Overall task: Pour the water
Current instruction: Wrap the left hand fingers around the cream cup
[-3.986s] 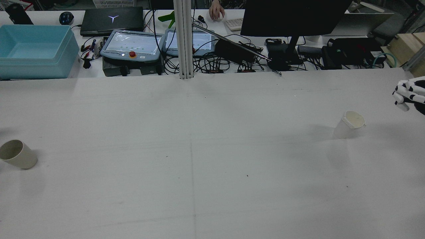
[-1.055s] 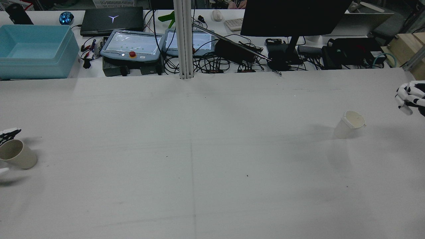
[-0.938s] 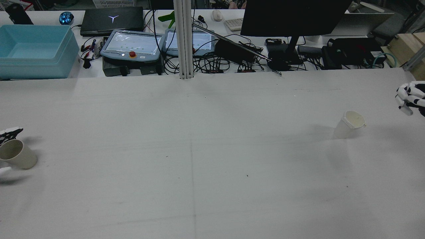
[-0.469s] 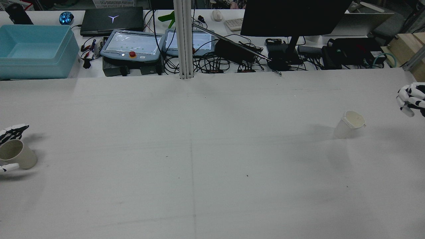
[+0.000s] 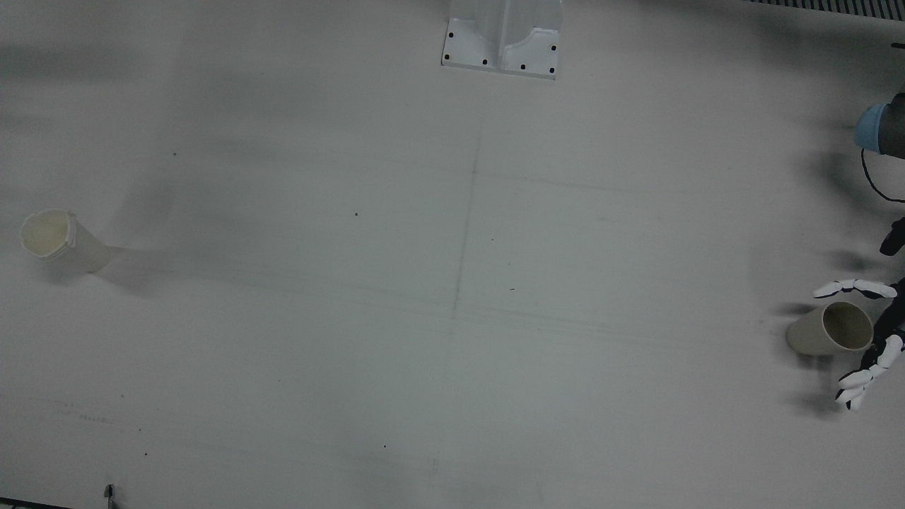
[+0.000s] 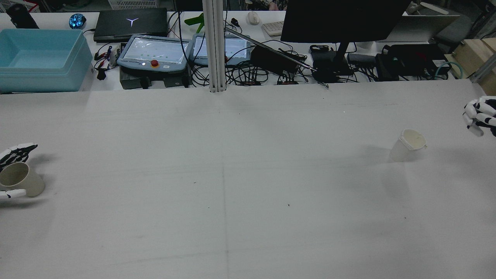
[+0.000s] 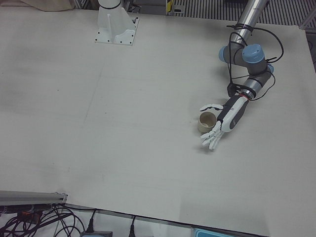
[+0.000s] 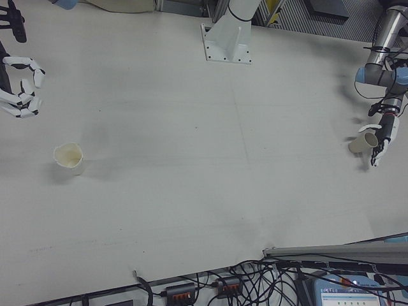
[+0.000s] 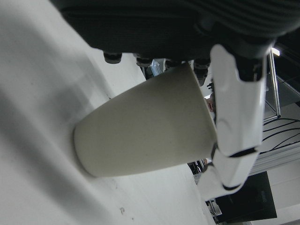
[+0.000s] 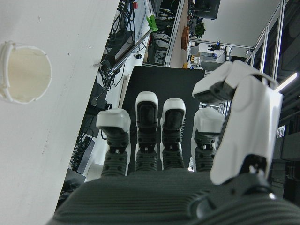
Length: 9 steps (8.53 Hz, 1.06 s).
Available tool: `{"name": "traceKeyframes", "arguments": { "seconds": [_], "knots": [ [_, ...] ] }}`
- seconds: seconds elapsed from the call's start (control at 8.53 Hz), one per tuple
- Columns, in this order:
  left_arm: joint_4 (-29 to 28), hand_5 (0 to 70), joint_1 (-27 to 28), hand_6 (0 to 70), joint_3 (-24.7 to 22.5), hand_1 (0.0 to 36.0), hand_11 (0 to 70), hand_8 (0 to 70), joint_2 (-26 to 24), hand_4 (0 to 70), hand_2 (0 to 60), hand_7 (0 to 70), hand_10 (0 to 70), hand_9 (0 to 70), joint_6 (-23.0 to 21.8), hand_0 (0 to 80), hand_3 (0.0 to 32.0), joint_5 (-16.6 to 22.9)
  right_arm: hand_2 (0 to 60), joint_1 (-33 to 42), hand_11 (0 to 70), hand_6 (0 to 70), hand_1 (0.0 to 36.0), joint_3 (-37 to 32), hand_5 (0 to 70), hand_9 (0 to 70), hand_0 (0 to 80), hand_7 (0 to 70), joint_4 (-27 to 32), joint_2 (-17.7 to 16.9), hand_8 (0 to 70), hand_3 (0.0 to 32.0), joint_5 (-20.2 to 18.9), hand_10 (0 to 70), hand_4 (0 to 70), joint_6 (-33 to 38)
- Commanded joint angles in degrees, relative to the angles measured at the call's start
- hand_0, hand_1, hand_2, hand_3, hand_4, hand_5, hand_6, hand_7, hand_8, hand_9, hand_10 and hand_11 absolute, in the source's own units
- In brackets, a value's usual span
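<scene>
the left hand (image 7: 221, 124) has its fingers (image 7: 211, 106) spread apart, with the beige cup (image 7: 206, 121) between them; they now reach further along its sides than a moment ago, but i cannot tell if they touch it. so the grasp seems close. the cup stands upright on the table (image 6: 248, 186), mouth up. the right hand (image 8: 19, 86) holds nothing, fingers loosely curled, well apart from the white cup (image 8: 69, 157), which also stands upright.

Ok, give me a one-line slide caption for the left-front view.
Left hand open around the upright beige cup, fingers spread on either side, on a white table.
</scene>
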Motion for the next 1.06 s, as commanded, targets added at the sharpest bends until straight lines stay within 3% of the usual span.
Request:
{"name": "traceKeyframes", "arguments": {
  "seconds": [0.0, 0.23, 0.47, 0.94],
  "knots": [
    [1.27, 20.8, 0.00, 0.0, 0.01, 29.9, 2.2, 1.0, -1.13, 0.0, 27.0, 12.4, 0.0, 1.0, 0.01, 61.7, 9.0, -0.08, 53.2, 0.01, 70.0, 45.5, 21.2, 0.00, 70.0, 55.5, 53.9, 60.6, -0.06, 0.00, 45.2, 0.0, 0.00, 50.3, 44.3, 0.00],
    [2.23, 26.2, 0.00, 0.0, 0.01, 30.5, 4.8, 4.6, -1.75, 0.1, 26.2, 16.8, 1.0, 2.7, -0.08, 63.3, 8.4, -0.08, 53.2, 0.10, 70.0, 44.6, 21.8, 0.00, 70.0, 55.0, 54.1, 59.9, 0.03, 0.00, 44.7, 0.0, 0.00, 50.2, 42.7, 0.00],
    [2.50, 28.9, 0.09, 4.0, 0.01, 32.0, 7.6, 9.8, -1.84, 1.7, 25.3, 25.9, 2.9, 10.5, -0.95, 70.8, 9.2, -0.08, 52.3, 0.10, 70.0, 44.2, 21.9, 0.00, 70.0, 54.9, 54.4, 59.7, -0.06, -0.09, 44.5, 0.0, 0.00, 50.2, 41.8, 0.00],
    [3.38, 29.7, 1.58, 12.9, -0.07, 28.1, 9.6, 18.8, -1.93, 6.7, 22.1, 43.1, 4.6, 23.8, -3.50, 65.4, 8.0, -0.08, 48.7, 0.45, 70.0, 43.0, 21.9, 0.00, 70.0, 53.8, 55.2, 58.3, 0.03, -0.09, 43.6, 0.0, 0.00, 49.3, 40.0, 0.00]
  ]
}}
